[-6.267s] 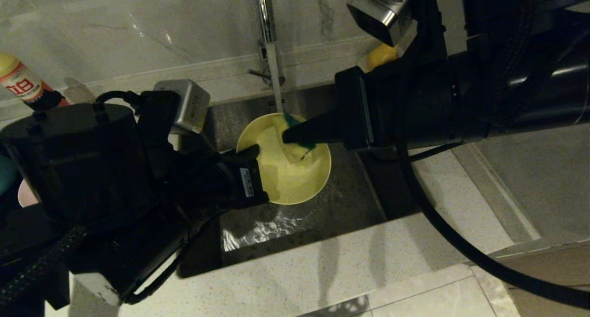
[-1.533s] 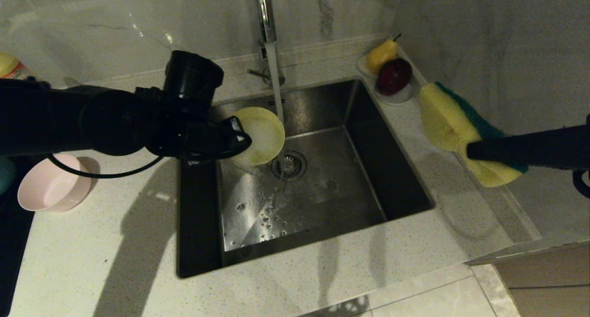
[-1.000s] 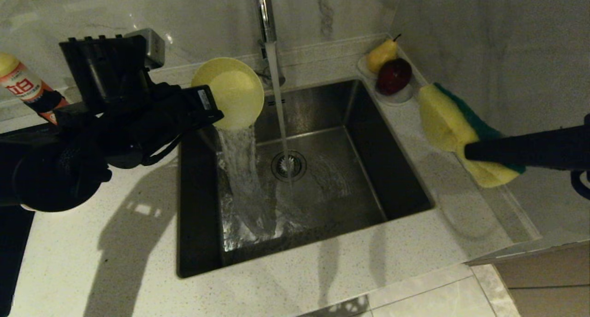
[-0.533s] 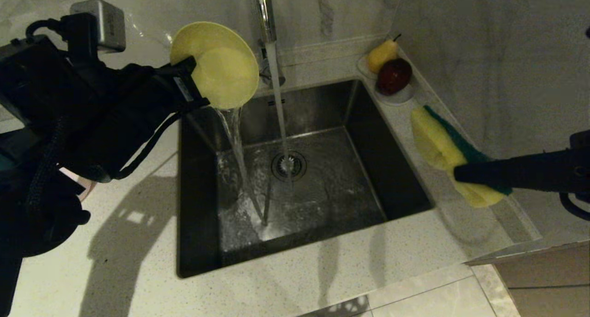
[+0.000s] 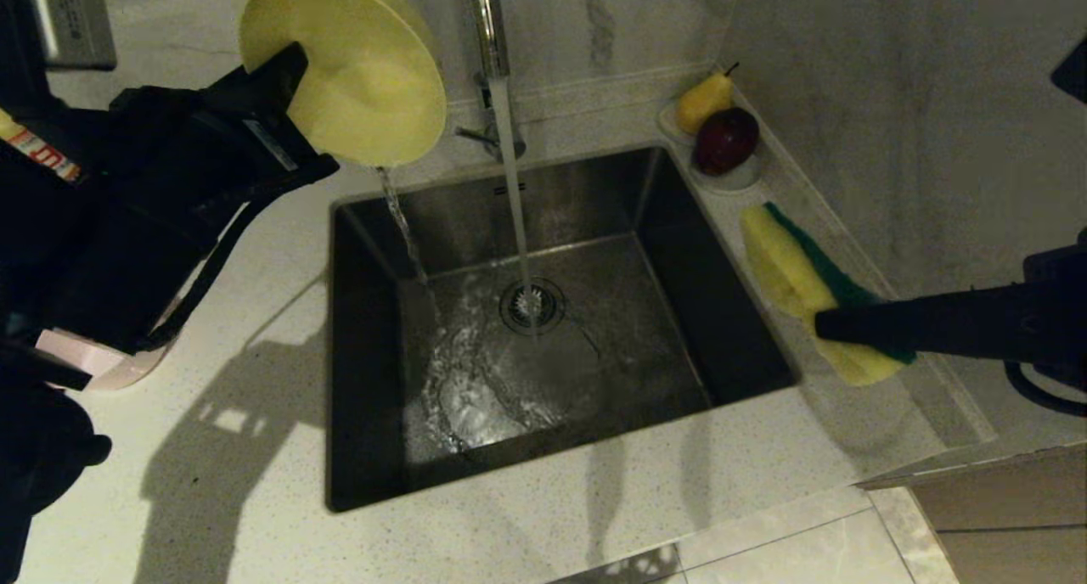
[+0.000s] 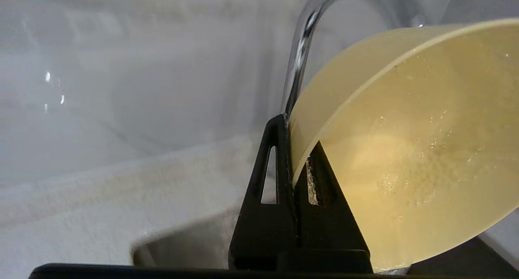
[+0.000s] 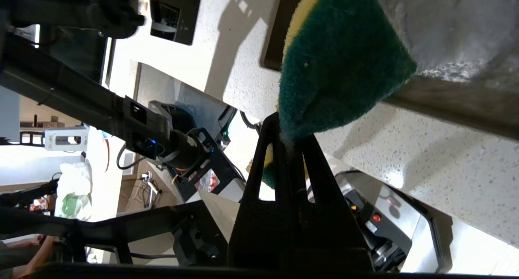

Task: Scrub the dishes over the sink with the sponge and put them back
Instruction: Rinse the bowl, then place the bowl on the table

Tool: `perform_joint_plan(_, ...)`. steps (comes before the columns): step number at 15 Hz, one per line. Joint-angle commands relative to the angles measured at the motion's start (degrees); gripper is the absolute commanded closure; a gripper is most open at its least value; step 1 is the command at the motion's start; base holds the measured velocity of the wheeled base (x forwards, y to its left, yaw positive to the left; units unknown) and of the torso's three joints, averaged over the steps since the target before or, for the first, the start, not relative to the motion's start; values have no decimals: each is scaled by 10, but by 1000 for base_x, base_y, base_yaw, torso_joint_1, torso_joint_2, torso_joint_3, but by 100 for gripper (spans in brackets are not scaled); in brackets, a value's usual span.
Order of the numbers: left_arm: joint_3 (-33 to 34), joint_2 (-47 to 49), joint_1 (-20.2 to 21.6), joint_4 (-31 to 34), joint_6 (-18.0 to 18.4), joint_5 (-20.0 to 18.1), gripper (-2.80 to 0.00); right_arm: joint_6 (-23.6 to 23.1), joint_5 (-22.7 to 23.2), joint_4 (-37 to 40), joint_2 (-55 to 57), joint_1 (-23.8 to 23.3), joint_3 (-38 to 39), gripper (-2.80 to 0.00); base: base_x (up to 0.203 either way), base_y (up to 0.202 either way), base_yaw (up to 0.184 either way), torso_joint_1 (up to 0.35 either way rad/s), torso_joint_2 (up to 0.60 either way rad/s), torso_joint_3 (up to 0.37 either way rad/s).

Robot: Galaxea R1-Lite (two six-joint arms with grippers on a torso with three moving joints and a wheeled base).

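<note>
Left gripper (image 5: 293,66): clamped on the rim of the yellow bowl (image 5: 357,75), held high and tipped above the sink's back left corner.
Yellow bowl: a thin stream of water pours from its lower edge into the sink (image 5: 679,253).
Right gripper (image 5: 819,325): closed on the sponge (image 5: 794,270), over the counter (image 5: 594,499) just right of the sink.
Tap (image 5: 488,24): running, water falling onto the drain (image 5: 531,306).
Pink bowl (image 5: 102,363): on the counter at left, mostly hidden by the left arm.
Fruit dish (image 5: 739,178): at the sink's back right corner.
</note>
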Motion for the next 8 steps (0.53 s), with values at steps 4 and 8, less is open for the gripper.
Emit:
perform_joint_plan(4, 3, -19, 1, 12, -2, -9, 0, 0, 0, 1, 6, 0, 3, 0, 0, 0, 0, 0, 0, 0)
perform_joint_plan(8, -19, -42, 15, 247, -27, 92, 0, -1, -6, 3, -1, -11, -4, 0, 0, 0, 0, 0, 0, 0)
